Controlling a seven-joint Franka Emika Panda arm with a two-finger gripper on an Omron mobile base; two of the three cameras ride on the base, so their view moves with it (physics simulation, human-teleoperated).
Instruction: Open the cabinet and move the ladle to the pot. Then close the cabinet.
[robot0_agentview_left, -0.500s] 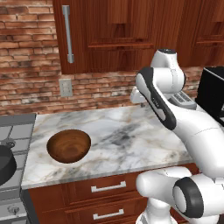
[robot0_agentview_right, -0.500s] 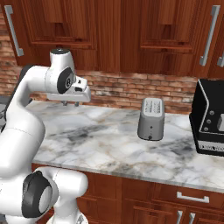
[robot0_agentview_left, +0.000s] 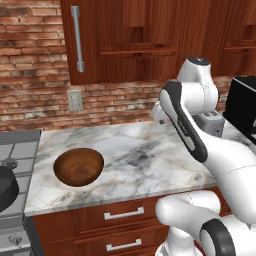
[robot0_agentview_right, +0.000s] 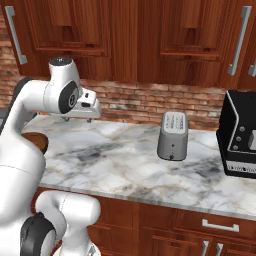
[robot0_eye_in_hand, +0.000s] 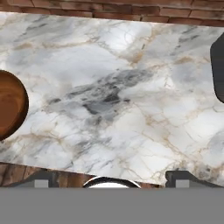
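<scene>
we see the gripper (robot0_eye_in_hand: 109, 177) released, jaws wide over bare marble counter (robot0_agentview_left: 135, 160), holding nothing, the cabinet (robot0_agentview_left: 125, 40) door shut above with its bar handle (robot0_agentview_left: 77, 37) at left, the pot (robot0_agentview_left: 6, 187) on the stove left of the wooden bowl (robot0_agentview_left: 78, 166).

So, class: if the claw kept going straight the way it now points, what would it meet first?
The claw is open and points down at the marble counter, so it would most likely meet bare marble first, between the wooden bowl and the toaster. How far above it hangs is unclear.
</scene>
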